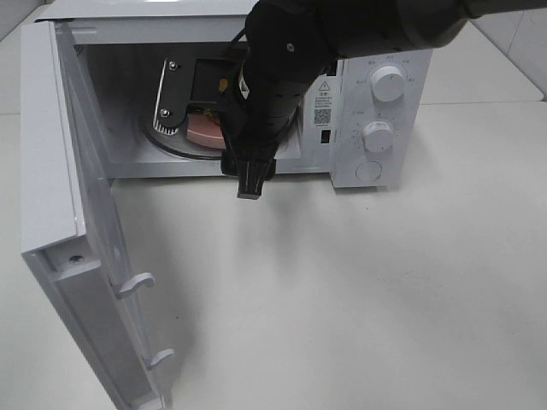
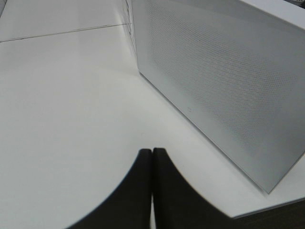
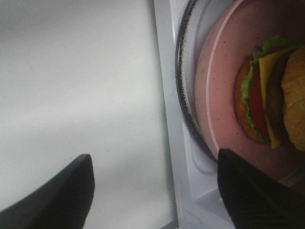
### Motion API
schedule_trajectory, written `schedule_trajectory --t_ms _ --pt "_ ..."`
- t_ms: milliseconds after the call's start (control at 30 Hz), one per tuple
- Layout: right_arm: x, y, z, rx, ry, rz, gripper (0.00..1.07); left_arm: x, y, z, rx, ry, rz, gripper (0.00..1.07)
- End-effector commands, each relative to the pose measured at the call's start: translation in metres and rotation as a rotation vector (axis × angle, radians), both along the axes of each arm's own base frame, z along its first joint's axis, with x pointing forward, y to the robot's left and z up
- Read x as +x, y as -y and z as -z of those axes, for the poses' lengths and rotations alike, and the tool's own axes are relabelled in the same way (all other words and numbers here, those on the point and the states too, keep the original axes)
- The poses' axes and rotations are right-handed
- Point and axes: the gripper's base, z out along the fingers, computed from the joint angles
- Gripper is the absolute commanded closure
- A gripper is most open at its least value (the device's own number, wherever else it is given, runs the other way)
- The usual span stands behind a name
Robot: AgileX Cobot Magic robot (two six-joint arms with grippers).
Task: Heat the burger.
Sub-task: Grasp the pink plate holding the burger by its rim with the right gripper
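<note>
Right hand (image 3: 155,162) wide-spread, near burger (image 3: 271,95)

Right hand (image 3: 155,161) spread, left hand (image 2: 152,152) closed.

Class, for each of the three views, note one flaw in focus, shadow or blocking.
Exterior high view: the dark arm blocks much of the inside of the microwave. Left wrist view: the shut claw is a blurred black shape. Right wrist view: burger and plate look soft, out of focus.
</note>
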Motion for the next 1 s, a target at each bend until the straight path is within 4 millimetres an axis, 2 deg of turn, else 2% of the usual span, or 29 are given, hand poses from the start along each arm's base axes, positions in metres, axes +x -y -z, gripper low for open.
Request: schedule_trajectory --t_ms 33,800,1000 --pt "0.010 -0.008 0.003 -0.002 0.026 0.015 0.38 -0.001 0.000 0.000 -0.006 0.023 0.002 1.06" --pt "0.041 -0.030 0.032 -0.021 0.091 0.039 0.38 -0.001 0.000 0.000 -0.006 0.023 0.002 1.06" --pt "0.046 -0.030 0.038 -0.030 0.122 0.030 0.38 -0.001 0.000 0.000 -0.006 0.023 0.002 1.06"
